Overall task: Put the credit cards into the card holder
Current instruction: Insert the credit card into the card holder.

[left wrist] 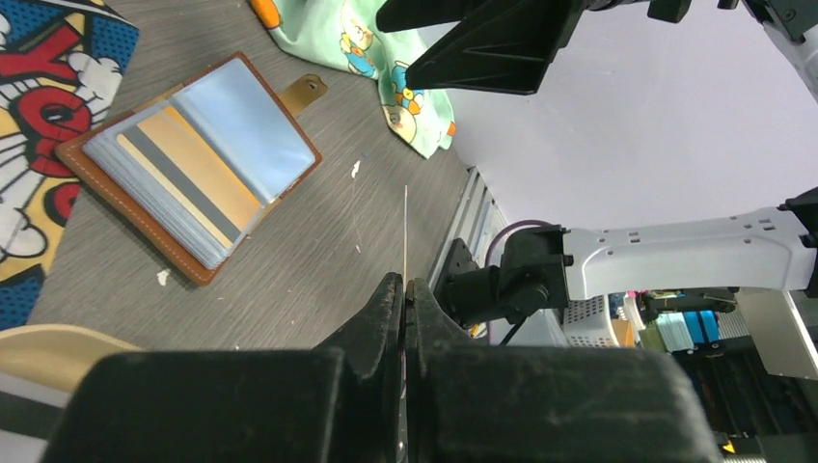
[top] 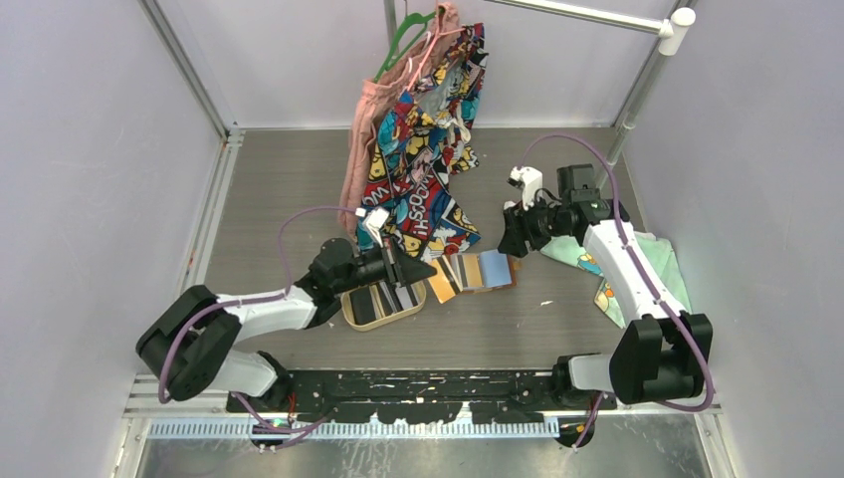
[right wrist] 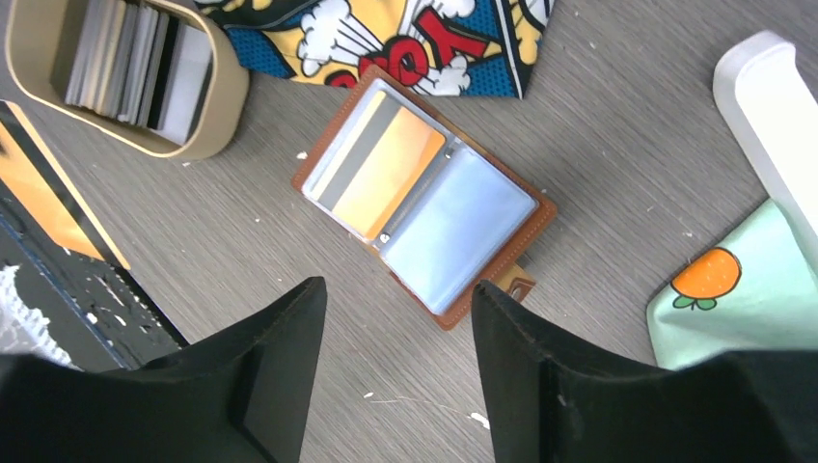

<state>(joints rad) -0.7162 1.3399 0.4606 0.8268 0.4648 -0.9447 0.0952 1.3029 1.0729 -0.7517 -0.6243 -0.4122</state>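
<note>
One credit card (left wrist: 405, 231) is clamped in the left gripper (left wrist: 405, 289), whose jaws are pressed flat together on its lower edge. In the left wrist view the card shows edge-on as a thin upright line, so its colour cannot be confirmed there. The gripper hangs near the oval tray (right wrist: 227, 96), where the other credit cards (right wrist: 125, 63) stand on edge in a row.

The card holder (right wrist: 424, 193) lies opened flat on the table (right wrist: 241, 251), just beside the comic-print cloth (right wrist: 415, 39) and apart from the green cloth (right wrist: 733, 309). One clear sleeve shows a yellow card with a grey stripe. The sleeve beside it looks vacant. The right gripper (right wrist: 397, 289) hovers directly above the holder, jaws standing apart with nothing between them.

Handling assessment:
- **Card:** It is judged light, stiff and glossy, so it could pivot or slip in a narrow pinch. It is best held near one short edge, leaving most of its length free to enter a sleeve.
- **Holder:** It appears to be soft leather with thin, flexible plastic sleeves, and light enough to slide across the table when a card pushes against it.
- **Bracing:** The sensible place for the right gripper to pin the holder is the stitched leather border or the spine. Pressing on the sleeve mouth would close the opening.
- **Main risk:** The card's leading corner could catch the sleeve lip and buckle the plastic.
</note>
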